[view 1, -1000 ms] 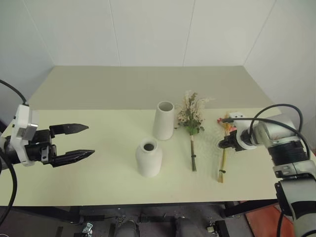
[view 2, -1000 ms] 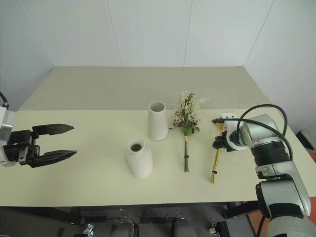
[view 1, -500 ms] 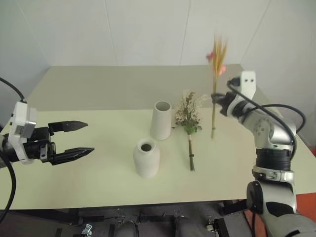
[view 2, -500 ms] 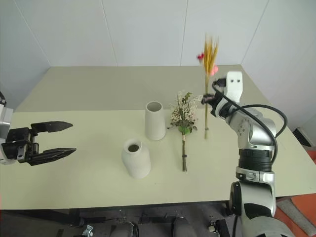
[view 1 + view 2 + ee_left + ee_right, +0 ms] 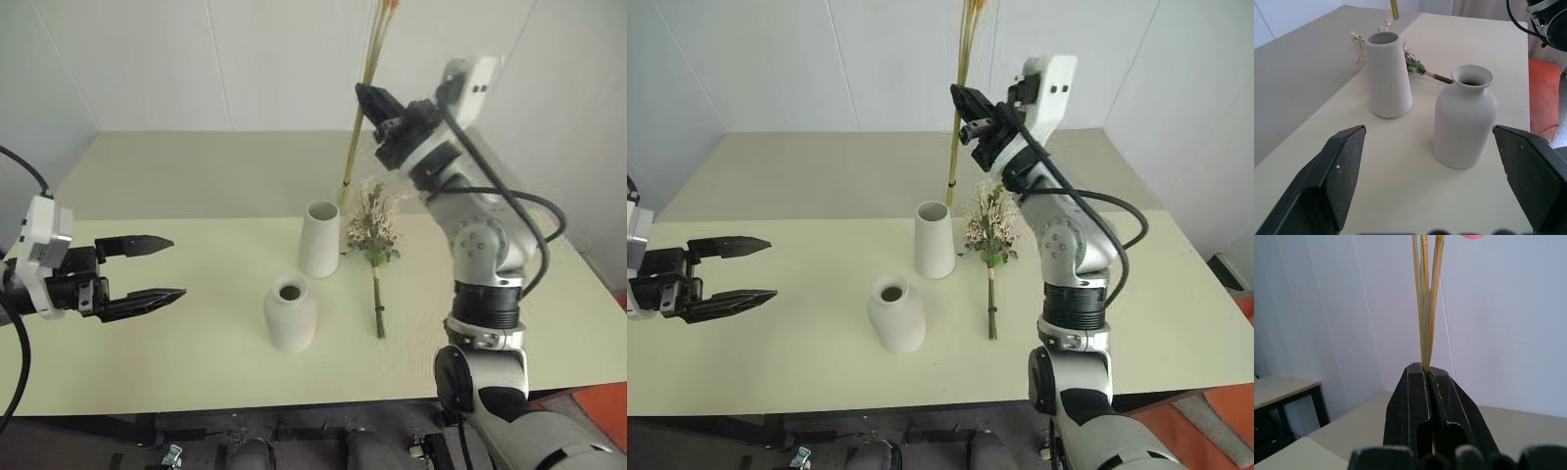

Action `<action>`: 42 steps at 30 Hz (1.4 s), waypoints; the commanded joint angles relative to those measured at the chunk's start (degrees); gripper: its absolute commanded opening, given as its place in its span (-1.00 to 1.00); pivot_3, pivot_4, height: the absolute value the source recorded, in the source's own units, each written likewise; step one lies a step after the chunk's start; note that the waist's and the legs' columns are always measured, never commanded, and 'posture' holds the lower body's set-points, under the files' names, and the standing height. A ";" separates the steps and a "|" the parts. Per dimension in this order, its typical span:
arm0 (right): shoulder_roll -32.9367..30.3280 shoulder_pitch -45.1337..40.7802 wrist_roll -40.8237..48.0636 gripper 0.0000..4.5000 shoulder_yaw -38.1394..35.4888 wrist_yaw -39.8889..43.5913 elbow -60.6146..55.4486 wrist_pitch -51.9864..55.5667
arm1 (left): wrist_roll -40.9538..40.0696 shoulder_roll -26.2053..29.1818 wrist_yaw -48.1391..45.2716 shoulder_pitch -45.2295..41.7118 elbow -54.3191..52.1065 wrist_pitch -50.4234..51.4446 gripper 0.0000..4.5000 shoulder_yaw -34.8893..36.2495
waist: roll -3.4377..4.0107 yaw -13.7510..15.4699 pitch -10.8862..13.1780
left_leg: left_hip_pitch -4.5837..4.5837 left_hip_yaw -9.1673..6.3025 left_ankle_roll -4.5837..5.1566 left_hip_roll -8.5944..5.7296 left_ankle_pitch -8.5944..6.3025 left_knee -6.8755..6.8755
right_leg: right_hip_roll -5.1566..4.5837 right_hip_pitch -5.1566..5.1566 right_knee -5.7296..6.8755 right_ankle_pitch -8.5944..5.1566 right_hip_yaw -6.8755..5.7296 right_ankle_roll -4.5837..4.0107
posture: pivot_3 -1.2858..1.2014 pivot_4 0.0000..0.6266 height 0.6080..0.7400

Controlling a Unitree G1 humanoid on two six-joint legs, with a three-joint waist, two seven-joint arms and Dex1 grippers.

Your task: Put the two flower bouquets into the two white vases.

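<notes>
Right hand (image 5: 366,98) pinching the wheat bouquet (image 5: 356,137) above the tall vase (image 5: 321,239); left hand (image 5: 163,267) spread.

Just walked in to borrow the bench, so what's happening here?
The right end effector is shut on the slim bunch of golden wheat stems, held upright above the table with its lower end hanging just behind the taller tapered white vase. The bushier bouquet of cream sprigs and green leaves lies flat on the pale table beside that vase. The shorter rounded white vase stands empty nearer the robot. The left end effector hovers open, off to the side.
</notes>
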 commanded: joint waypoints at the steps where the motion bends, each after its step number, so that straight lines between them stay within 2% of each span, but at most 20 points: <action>1: 0.88 -1.60 -1.67 -0.99 1.38 -0.20 2.09 -5.47 | -0.45 0.66 -0.05 -0.07 -1.39 -0.90 1.00 1.59 | 0.02 0.03 0.01 | 0.00 0.00 0.00 0.00 0.00 0.00 | 0.00 -0.01 0.00 0.00 0.00 0.00 | 0.03 -0.52 1.00; 7: 1.85 -0.76 -3.73 -0.99 3.60 0.77 6.55 -9.21 | -0.56 0.53 0.27 1.00 -2.09 -0.76 1.00 2.37 | 0.03 -0.05 0.02 | -0.01 0.00 0.00 0.00 0.00 -0.01 | 0.00 -0.03 0.01 0.00 0.00 0.00 | 0.03 -0.52 1.00; 8: 1.90 -0.41 -3.81 -0.81 3.84 1.06 6.68 -9.55 | -0.62 0.52 0.37 1.07 -2.17 -0.73 1.00 2.41 | 0.03 -0.06 0.02 | -0.01 0.00 0.00 0.01 0.00 -0.01 | 0.00 -0.03 0.01 0.00 -0.01 -0.01 | 0.03 -0.52 1.00; 10: 1.38 1.26 -4.31 -0.65 4.96 2.32 5.67 -10.14 | -0.72 0.50 0.53 1.17 -2.33 -0.64 1.00 2.41 | 0.02 -0.05 0.02 | 0.00 0.00 0.00 0.02 0.00 -0.01 | 0.01 -0.03 0.01 0.00 -0.01 -0.01 | 0.03 -0.52 1.00; 14: -1.15 5.79 -3.66 -0.02 6.52 4.92 0.66 -8.43 | -0.69 0.47 0.46 1.35 -2.25 -0.66 1.00 2.41 | 0.02 0.14 0.02 | -0.02 -0.01 0.00 0.01 0.00 -0.01 | 0.00 -0.02 -0.01 0.00 -0.01 0.00 | 0.03 -0.52 1.00; 18: -6.87 11.99 -2.42 0.58 8.09 9.11 -7.84 -5.14 | -0.63 0.45 0.36 1.21 -1.94 -0.76 1.00 2.05 | 0.02 0.29 0.02 | -0.04 -0.02 0.00 0.00 0.00 -0.01 | -0.01 -0.02 -0.02 0.00 -0.02 0.00 | 0.03 -0.52 1.00; 21: -11.22 16.92 0.28 0.99 6.42 10.87 -13.88 -1.70 | -0.56 0.54 0.25 0.81 -1.55 -0.82 1.00 1.61 | 0.02 0.37 0.02 | -0.01 -0.01 0.00 0.01 0.00 -0.01 | 0.00 0.00 -0.02 -0.01 -0.02 0.00 | 0.03 -0.52 1.00; 33: -21.01 24.05 6.09 0.99 3.71 12.60 -17.96 10.56 | -0.14 0.76 -0.07 -0.09 -0.74 -1.15 1.00 0.60 | 0.01 0.28 0.02 | -0.01 0.00 0.00 -0.01 0.00 -0.01 | 0.01 0.03 -0.07 -0.01 0.00 0.00 | 0.03 -0.52 1.00; 37: -29.91 22.21 5.42 0.99 9.79 12.15 -16.90 27.44 | -0.29 0.78 -0.02 0.34 -1.18 -1.02 1.00 0.90 | 0.01 0.56 0.02 | 0.02 0.00 0.00 -0.03 0.00 0.00 | -0.02 0.06 -0.06 -0.01 0.00 0.00 | 0.03 -0.52 1.00; 39: -31.67 18.98 5.76 0.99 12.43 11.71 -14.62 35.48 | -0.17 0.82 -0.06 0.49 -1.25 -1.10 1.00 0.86 | 0.01 0.55 0.02 | 0.03 0.01 0.00 -0.02 0.00 0.00 | -0.01 0.04 -0.06 -0.02 0.00 -0.01 | 0.03 -0.52 1.00; 42: -30.66 14.41 5.27 0.99 15.09 10.35 -11.03 43.07 | -0.10 0.77 -0.05 0.46 -1.23 -1.22 1.00 0.69 | 0.01 0.04 0.02 | 0.04 0.02 0.00 0.01 0.00 0.00 | 0.03 0.02 -0.06 -0.02 0.03 -0.03 | 0.03 -0.52 1.00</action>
